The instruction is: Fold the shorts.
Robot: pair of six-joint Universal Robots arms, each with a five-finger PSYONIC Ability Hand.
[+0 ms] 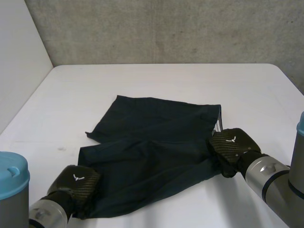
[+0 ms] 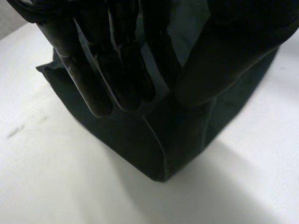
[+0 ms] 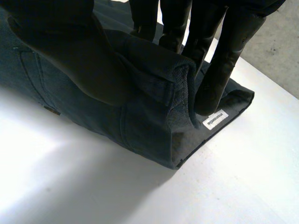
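Dark navy shorts (image 1: 152,142) lie spread on the white table (image 1: 166,80), waistband to the right and legs to the left. My left hand (image 1: 76,183) is at the near left corner, on a leg hem. In the left wrist view its fingers (image 2: 117,70) are straight and pinch the cloth (image 2: 140,140) against the thumb. My right hand (image 1: 230,145) is at the near end of the waistband. The right wrist view shows its fingers (image 3: 224,56) inside the waistband and its thumb outside, pinching the raised edge (image 3: 140,126) beside a white label (image 3: 215,120).
A grey wall runs behind the table's far edge, and a white panel stands along its left side. Bare tabletop surrounds the shorts on every side. A small dark mark (image 1: 61,148) sits on the table left of the shorts.
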